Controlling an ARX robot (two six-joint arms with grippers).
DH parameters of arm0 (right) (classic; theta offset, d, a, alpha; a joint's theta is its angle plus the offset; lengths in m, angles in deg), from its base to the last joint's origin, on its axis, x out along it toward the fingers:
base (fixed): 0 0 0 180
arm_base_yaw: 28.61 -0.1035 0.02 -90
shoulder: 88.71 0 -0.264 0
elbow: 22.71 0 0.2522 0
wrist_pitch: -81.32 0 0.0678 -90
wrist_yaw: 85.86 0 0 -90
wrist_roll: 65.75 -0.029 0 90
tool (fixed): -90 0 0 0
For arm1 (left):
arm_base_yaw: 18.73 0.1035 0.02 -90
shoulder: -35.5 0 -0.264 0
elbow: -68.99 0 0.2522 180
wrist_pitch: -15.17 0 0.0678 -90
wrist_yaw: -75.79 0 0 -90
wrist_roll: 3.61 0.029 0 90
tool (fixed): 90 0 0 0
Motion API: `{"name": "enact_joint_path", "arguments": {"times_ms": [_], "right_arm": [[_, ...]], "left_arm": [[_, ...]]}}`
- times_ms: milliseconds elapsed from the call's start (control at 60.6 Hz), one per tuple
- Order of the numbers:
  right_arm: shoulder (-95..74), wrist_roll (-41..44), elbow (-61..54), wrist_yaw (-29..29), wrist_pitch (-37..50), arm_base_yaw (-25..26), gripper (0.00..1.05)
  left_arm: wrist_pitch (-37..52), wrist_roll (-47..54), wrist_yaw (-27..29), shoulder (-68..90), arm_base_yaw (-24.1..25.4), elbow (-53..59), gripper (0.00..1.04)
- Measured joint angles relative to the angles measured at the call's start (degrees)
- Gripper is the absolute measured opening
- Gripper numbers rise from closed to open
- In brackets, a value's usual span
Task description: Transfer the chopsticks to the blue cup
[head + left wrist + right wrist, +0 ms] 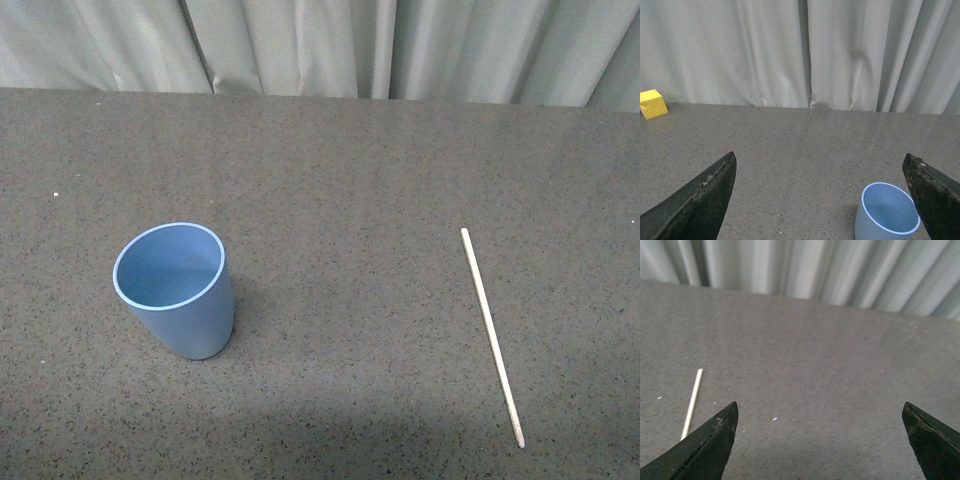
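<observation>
Our left gripper (pixel 820 157) and right gripper (pixel 820 405) gape wide, both empty, with only their fingertips in frame. The chopstick lies flat near the worktop's (pixel 340 170) right edge, one end hidden behind the right gripper's left finger. The blue cup (pixel 175 290) stands upright toward the left edge, near the left gripper's right finger.

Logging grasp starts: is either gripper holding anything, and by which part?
Nothing is held. The left gripper and right gripper are both open and empty; the chopstick lies on the table, apart from the blue cup.

Lab-type setup: grey table (pixel 330 150), curtain backdrop (pixel 300 45).
</observation>
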Motion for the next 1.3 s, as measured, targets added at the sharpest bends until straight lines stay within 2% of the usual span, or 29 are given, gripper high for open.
{"name": "enact_joint_path", "arguments": {"times_ms": [248,512,1023,1304], "right_arm": [[-34.8,-9.64,17.09,8.79,-3.45,-3.3,0.95],[-61.99,-16.87,34.16,13.42,-12.2,-4.81,0.95],[-77.75,-21.35,44.96,12.28,-16.9,-9.55,0.95],[-81.88,-22.43,47.52,11.8,-18.51,-10.14,0.95]], "left_arm": [[0.0,0.0,0.02,0.0,0.0,0.0,0.98],[0.0,0.0,0.02,0.0,0.0,0.0,0.98],[0.0,0.0,0.02,0.0,0.0,0.0,0.98],[0.0,0.0,0.0,0.0,0.0,0.0,0.98]]}}
